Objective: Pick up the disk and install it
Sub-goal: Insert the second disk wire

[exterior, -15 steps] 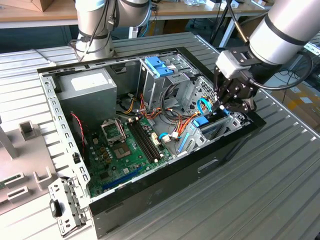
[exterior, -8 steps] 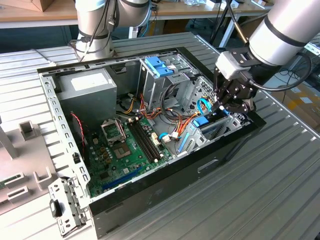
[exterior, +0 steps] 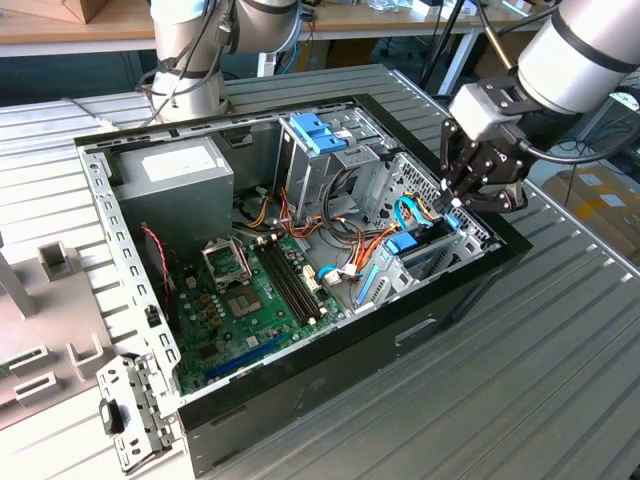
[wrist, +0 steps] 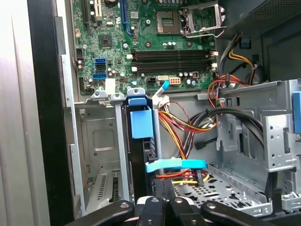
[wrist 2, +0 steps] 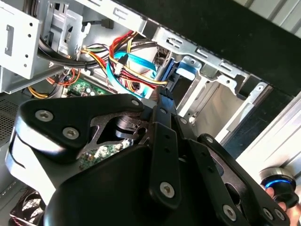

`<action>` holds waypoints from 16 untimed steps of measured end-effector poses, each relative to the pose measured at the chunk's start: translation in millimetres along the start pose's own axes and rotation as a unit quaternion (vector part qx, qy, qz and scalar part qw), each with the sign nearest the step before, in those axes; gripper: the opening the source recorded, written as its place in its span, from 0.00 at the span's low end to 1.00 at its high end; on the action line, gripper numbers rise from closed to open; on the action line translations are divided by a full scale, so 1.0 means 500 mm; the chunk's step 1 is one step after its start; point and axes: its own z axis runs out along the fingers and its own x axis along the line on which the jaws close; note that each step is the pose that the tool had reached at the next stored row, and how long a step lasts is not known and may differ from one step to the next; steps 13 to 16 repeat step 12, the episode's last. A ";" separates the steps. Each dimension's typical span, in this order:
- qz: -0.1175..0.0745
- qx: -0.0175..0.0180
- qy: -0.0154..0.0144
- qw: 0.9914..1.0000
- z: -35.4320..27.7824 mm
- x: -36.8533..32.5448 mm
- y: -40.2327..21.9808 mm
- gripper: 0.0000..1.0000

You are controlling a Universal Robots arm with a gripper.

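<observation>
The disk (exterior: 405, 244), dark with a light blue carrier tab, stands on edge in a slot of the lower drive bay at the case's corner on the exterior view's right. In the first wrist view the disk (wrist: 140, 123) sits upright between the bay's metal rails. My gripper (exterior: 452, 205) hangs just above the bay. Its black fingers (wrist: 151, 206) lie together with no gap, and the tip (wrist 2: 162, 96) is right beside the disk's blue frame (wrist 2: 186, 70). Whether it touches the disk I cannot tell.
The open computer case (exterior: 330, 370) lies on a ribbed metal table (exterior: 540, 400). Inside are a motherboard (exterior: 255, 290), a power supply (exterior: 175, 175), a metal drive cage with a blue-latched bracket (exterior: 318, 130) and loose cables (wrist: 188, 127). A light blue cable (wrist: 176, 165) crosses close to my fingers.
</observation>
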 end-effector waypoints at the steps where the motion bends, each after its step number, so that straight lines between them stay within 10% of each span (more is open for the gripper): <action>1: 0.000 0.000 0.000 1.000 -0.002 0.000 -0.002 0.11; 16: 0.000 0.000 -0.001 1.000 -0.004 -0.001 -0.006 0.11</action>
